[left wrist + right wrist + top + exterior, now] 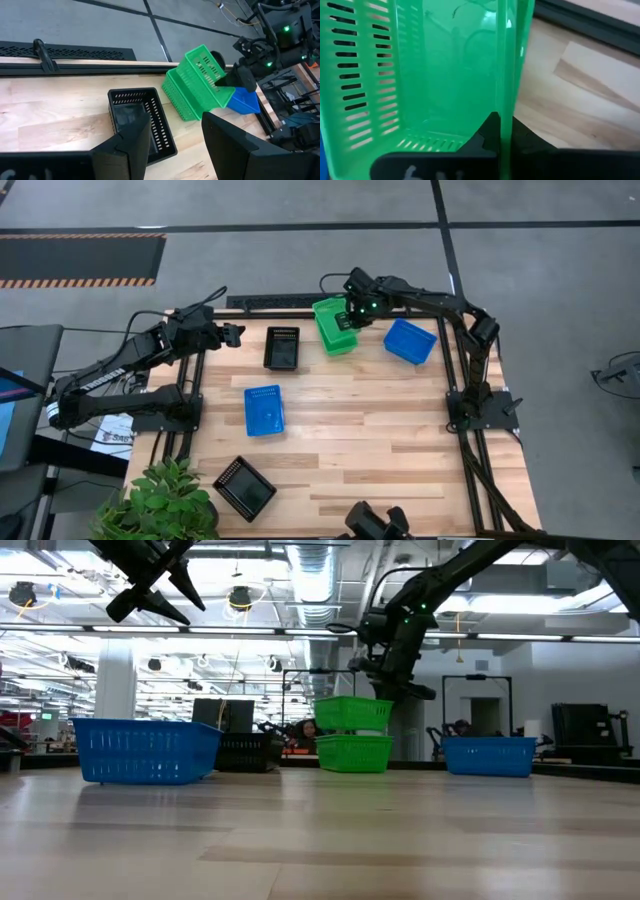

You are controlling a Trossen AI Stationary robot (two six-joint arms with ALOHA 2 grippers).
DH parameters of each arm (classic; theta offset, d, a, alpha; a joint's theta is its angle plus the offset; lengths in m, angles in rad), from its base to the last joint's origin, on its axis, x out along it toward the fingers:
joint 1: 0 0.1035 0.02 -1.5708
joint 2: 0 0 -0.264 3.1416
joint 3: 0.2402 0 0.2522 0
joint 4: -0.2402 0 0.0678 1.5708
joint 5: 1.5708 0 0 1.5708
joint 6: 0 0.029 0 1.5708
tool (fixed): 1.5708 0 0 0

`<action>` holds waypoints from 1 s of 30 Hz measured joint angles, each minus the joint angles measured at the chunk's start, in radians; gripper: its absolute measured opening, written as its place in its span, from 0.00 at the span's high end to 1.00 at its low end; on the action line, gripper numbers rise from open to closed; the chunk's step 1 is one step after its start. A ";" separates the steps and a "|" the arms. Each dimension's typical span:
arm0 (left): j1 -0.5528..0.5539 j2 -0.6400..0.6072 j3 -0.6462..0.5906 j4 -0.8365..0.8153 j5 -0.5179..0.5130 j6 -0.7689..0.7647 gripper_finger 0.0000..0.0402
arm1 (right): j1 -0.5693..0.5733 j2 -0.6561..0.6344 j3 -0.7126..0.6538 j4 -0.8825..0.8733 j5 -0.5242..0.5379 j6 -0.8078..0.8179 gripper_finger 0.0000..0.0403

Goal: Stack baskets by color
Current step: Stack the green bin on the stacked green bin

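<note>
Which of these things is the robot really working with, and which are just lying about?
For the job:
- green baskets, top one pinched by the right gripper
- blue baskets
- black baskets

Lying about:
- potted plant
- papers beside the table

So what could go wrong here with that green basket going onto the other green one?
The right gripper pinches only one wall of the upper green basket, so it could tilt or slip. It sits raised on the lower green basket, not fully nested; letting go now might leave it skewed or toppling.
</note>
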 joint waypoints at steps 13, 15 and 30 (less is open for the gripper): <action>0.000 0.000 0.000 0.000 0.000 0.000 0.59 | 0.038 0.000 0.000 0.006 0.076 0.034 0.96; 0.000 0.000 0.000 0.000 0.001 0.000 0.59 | 0.037 0.000 0.000 0.006 0.076 0.049 0.94; 0.000 0.000 0.000 0.000 0.002 0.005 0.59 | 0.069 0.000 0.000 0.006 0.159 0.098 0.95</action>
